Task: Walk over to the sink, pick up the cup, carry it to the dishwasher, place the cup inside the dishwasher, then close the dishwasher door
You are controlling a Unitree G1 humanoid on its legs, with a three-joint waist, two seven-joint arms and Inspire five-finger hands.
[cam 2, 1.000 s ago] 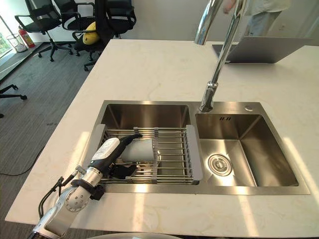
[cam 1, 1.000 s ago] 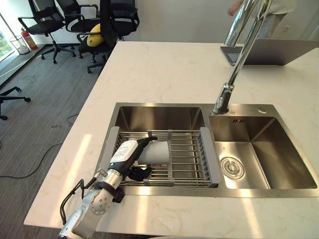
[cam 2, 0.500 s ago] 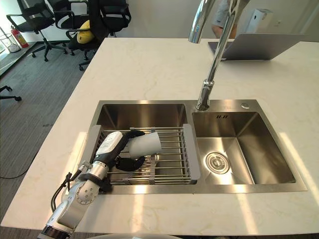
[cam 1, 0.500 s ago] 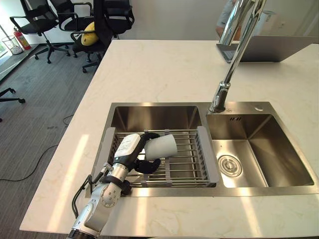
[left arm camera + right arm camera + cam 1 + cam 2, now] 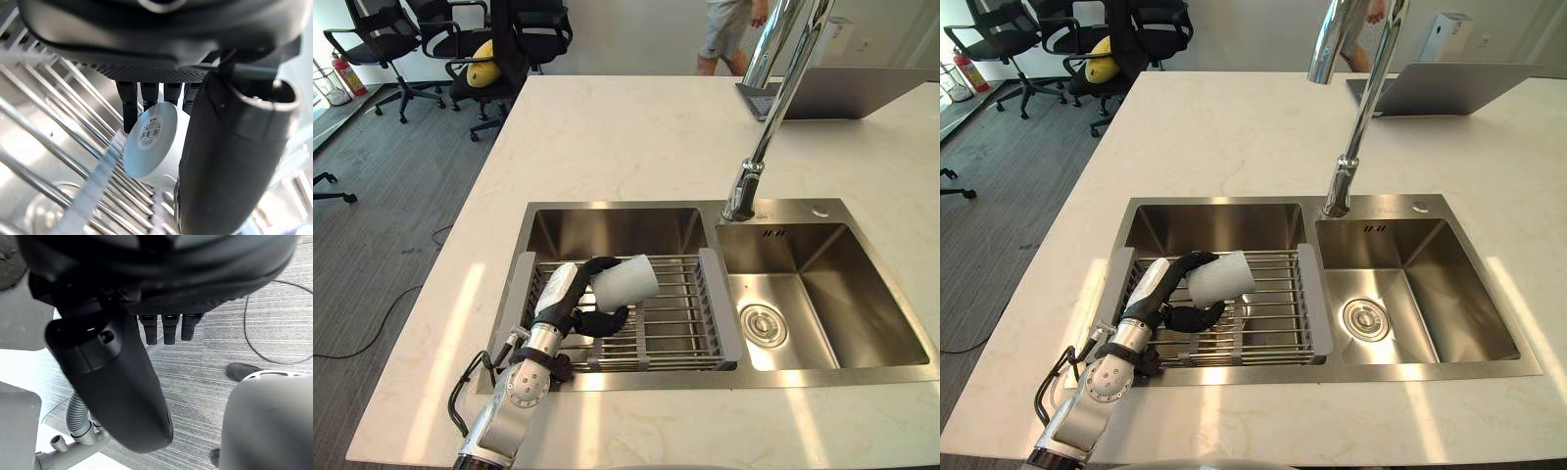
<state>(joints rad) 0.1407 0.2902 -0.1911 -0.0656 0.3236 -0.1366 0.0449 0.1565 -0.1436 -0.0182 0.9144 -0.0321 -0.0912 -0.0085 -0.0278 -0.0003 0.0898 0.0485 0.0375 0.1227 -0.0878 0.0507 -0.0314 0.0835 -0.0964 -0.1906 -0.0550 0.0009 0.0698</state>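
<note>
White cylindrical cup [image 5: 625,278] sits tilted in the left robot hand [image 5: 570,299], whose fingers and thumb curl round it, just above the wire rack [image 5: 680,305] in the steel sink [image 5: 862,304]. The right robot hand [image 5: 112,382] hangs relaxed over grey carpet [image 5: 274,333]. Beyond the left robot hand spreads the pale marble tabletop [image 5: 636,137], then black office chairs [image 5: 524,39].

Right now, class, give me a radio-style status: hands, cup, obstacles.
Left hand shut on cup, tilted over sink rack. Right hand open, idle. Faucet stands clear to the right.
</note>
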